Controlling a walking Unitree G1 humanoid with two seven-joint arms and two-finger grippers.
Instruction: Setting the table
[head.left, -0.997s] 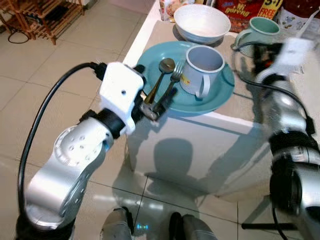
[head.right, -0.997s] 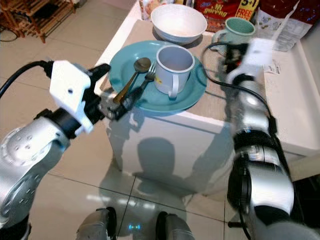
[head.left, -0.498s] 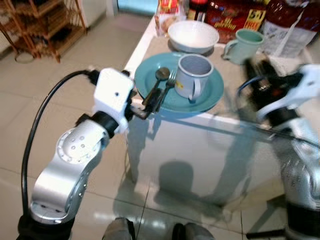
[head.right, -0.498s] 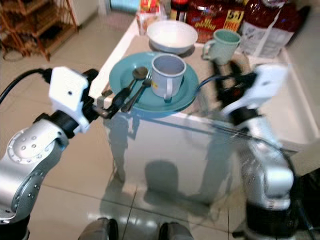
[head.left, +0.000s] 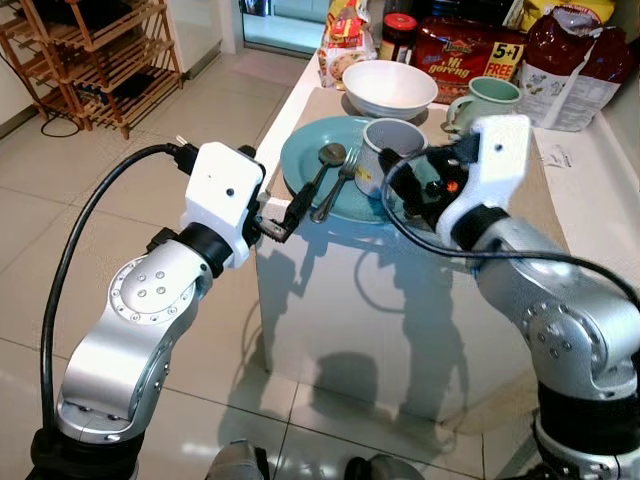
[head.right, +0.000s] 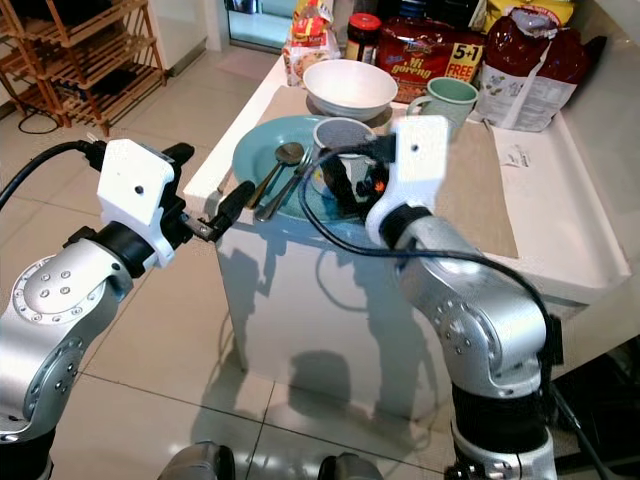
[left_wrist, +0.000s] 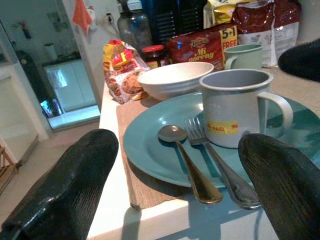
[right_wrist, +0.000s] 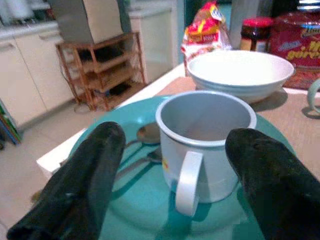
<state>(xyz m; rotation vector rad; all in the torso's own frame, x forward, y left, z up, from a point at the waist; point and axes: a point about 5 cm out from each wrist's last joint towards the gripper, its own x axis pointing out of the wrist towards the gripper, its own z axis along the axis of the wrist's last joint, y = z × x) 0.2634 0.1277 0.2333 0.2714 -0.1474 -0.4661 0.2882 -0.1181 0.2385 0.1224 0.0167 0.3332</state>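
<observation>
White table (head.left: 300, 110) bears a teal plate (left_wrist: 150, 145); both pincers, left pincer (left_wrist: 175, 195) and right pincer (right_wrist: 175, 170), gape wide, empty.

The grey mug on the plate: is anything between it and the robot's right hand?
Nothing visible. The right hand is open, its fingers short of the grey enamel mug on the round teal plate, handle facing it.

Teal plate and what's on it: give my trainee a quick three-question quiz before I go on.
1. True or false: the spoon and fork lie side by side on the teal plate.
2. Which gripper has its fingers open towards the grey mug: A left, B right, C both?
3. What stands just behind the plate?

Key: 1 true. 2 B; the left gripper faces the spoon and fork from the table edge. 3 A white bowl.
</observation>
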